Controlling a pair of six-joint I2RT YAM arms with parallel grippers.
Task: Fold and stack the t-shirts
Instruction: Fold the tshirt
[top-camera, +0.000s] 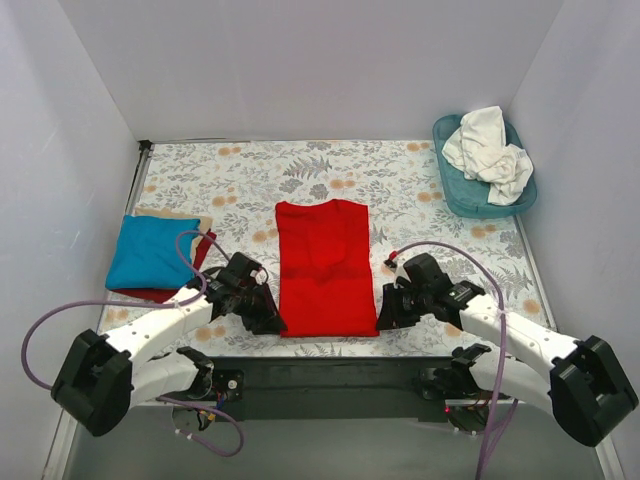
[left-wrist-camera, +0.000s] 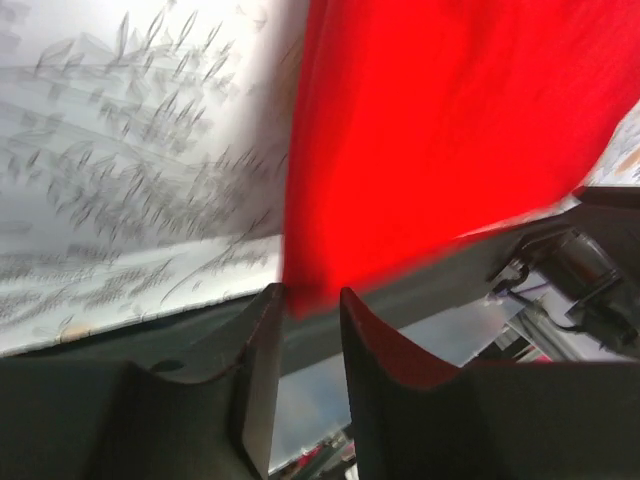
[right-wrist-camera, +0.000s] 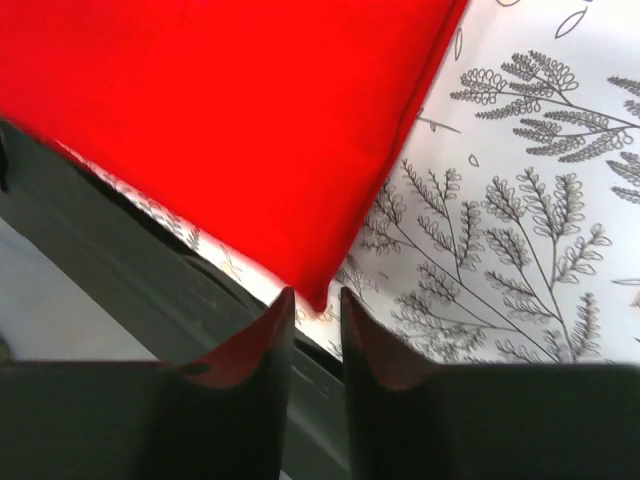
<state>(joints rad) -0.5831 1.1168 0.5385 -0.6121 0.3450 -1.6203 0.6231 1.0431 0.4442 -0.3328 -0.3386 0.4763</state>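
A bright red t-shirt (top-camera: 325, 265), folded into a long strip, lies flat mid-table. My left gripper (top-camera: 270, 322) is at its near left corner, and my right gripper (top-camera: 384, 318) is at its near right corner. In the left wrist view the red shirt (left-wrist-camera: 440, 130) has its corner just between the tips of my left gripper (left-wrist-camera: 308, 292), jaws narrowly apart. In the right wrist view the red shirt (right-wrist-camera: 230, 120) has its corner between the tips of my right gripper (right-wrist-camera: 318, 292), also narrowly apart. A folded turquoise t-shirt (top-camera: 150, 250) lies at the left. White t-shirts (top-camera: 490, 152) are heaped in the basket.
The teal basket (top-camera: 455, 192) stands at the far right corner. The turquoise shirt rests on other folded cloth (top-camera: 150, 294), red and tan at its edges. The floral table cloth (top-camera: 240, 185) ends at a dark front rail (top-camera: 330, 375) just behind both grippers. White walls enclose three sides.
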